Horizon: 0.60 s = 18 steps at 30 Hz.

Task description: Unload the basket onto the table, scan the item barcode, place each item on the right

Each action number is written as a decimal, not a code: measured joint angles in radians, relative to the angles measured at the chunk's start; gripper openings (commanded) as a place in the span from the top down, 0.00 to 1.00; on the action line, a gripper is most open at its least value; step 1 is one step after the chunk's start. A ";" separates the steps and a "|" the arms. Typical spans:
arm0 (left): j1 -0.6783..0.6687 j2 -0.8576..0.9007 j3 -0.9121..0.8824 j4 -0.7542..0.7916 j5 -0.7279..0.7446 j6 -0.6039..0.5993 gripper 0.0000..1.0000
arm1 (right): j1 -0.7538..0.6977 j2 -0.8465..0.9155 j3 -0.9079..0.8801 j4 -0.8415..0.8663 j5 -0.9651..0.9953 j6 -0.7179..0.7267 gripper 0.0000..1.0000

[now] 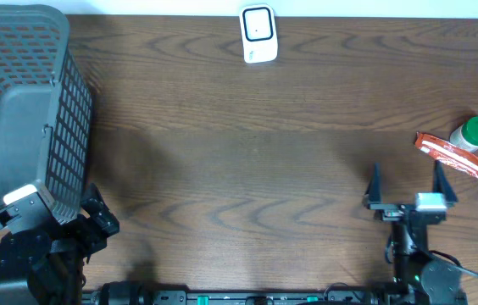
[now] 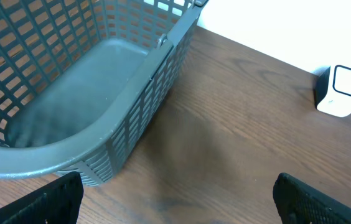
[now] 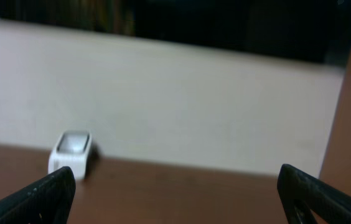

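At right edge of table (image 1: 222, 127), red packet (image 1: 449, 155) lies flat, touching green-capped bottle (image 1: 474, 133). I see right gripper (image 1: 408, 185) near packet, jaws spread wide, empty. White scanner (image 1: 258, 34) at far edge, well apart. Left gripper (image 2: 178, 202) beside grey basket (image 1: 69, 127), jaws wide, empty.

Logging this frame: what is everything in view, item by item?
table: one, dark brown wood, under everything
basket: one, grey mesh, far left, nothing visible inside
scanner: one, white, far edge, centre
packet: one, red, right side
bottle: one, white with green cap, right side, just beyond the packet
left hand: one, black, open, by the basket's near corner
right hand: one, black, open, near edge, just short of the packet
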<state>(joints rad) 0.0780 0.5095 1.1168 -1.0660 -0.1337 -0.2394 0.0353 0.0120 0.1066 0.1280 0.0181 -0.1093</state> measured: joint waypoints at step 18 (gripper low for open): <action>0.000 0.000 0.000 0.000 0.000 0.000 0.02 | -0.002 0.000 -0.098 -0.199 0.000 0.030 0.01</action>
<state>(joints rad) 0.0780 0.5095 1.1168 -1.0657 -0.1341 -0.2394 0.0338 0.0120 0.0082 -0.0708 0.0181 -0.0795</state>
